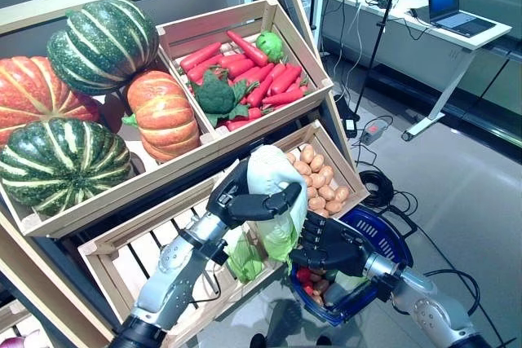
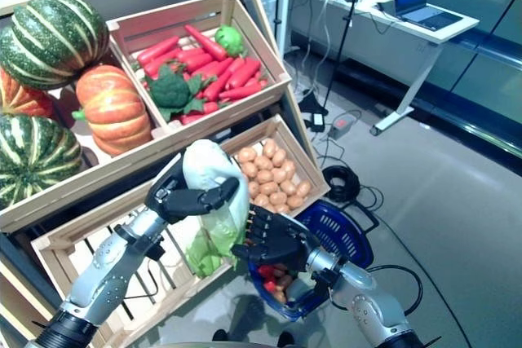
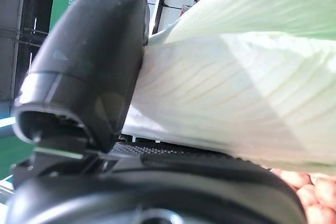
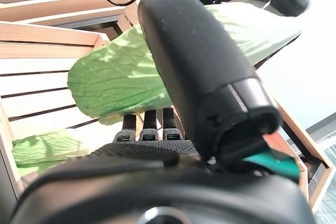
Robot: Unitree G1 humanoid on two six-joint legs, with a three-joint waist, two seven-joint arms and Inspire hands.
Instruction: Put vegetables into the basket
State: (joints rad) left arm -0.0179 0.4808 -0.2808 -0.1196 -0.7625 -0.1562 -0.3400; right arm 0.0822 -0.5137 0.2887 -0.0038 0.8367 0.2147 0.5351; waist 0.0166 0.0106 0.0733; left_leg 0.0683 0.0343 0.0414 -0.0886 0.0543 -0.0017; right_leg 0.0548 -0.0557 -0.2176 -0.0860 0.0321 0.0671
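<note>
While left hand [image 1: 249, 199] clamps cabbage [image 1: 273, 193], right hand [image 1: 334, 244], fingers straight, touches its leaves.

Left hand [image 1: 249, 199] raised, fingers curled in grasp; right hand [image 1: 333, 244] below, fingers spread

crates [image 1: 322, 87]: pale raw wood, matt, slatted | basket [image 1: 383, 238]: blue plastic, glossy mesh | cabbage [image 1: 273, 181]: waxy, smooth, finely veined leaves | left hand [image 1: 245, 201]: matt black plastic, faintly grainy | pumpkins [image 1: 102, 42]: glossy, ribbed rind | floor [image 1: 465, 193]: smooth grey, slight sheen
</note>
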